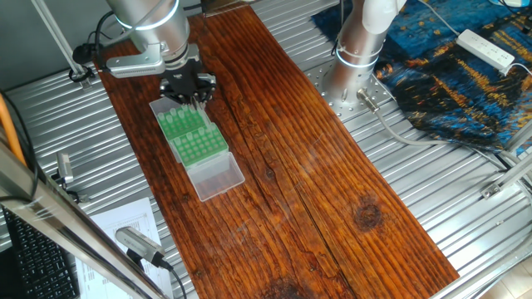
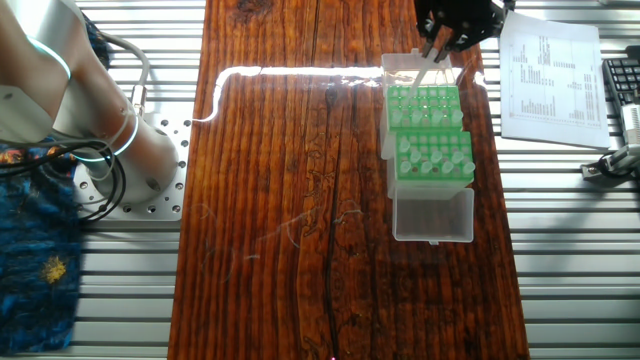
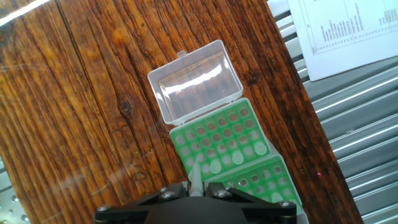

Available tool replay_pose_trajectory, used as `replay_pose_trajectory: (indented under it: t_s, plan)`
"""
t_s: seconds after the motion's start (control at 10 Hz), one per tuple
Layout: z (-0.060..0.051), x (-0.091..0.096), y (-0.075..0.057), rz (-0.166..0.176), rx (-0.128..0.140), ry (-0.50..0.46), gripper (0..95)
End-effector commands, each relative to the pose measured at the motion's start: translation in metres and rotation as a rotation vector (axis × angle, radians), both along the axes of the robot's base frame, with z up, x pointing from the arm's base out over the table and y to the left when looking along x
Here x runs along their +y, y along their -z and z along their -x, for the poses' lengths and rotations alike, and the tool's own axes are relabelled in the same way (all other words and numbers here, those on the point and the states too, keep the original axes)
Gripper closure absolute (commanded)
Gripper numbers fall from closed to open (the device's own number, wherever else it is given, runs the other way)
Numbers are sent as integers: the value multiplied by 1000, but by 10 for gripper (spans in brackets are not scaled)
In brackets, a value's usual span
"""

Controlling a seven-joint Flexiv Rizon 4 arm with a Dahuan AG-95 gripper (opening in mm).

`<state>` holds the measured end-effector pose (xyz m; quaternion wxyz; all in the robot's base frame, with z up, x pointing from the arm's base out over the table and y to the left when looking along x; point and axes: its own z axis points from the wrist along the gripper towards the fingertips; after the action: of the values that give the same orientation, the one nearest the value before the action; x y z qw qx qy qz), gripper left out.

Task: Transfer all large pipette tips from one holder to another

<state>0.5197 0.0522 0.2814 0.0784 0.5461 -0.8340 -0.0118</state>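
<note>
Black two-finger gripper [image 3: 194,186] pinches one translucent whitish conical pipette tip [image 3: 194,175] upright over the near green perforated plastic rack [image 3: 217,140] — its clear hinged lid [image 3: 196,81] lies open on the dark wooden board [image 3: 81,106]. More whitish tips [image 2: 432,156] sit in the second green rack [image 2: 434,160], touching the first, near the board's edge beside a printed paper sheet [image 2: 552,75].

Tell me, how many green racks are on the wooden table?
2. One green rack lies beside the upper clear lid. The second green rack touches the first, beside the lower clear lid. None seem hidden.
</note>
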Motion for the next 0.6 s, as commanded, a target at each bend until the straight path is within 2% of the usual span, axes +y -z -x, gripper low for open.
replay_pose_trajectory:
  t_s: [0.1,0.6]
  plan:
    - [-1,-1,1,-3,-2,-1,950]
    - [-2,1,4,3,-3,3,950]
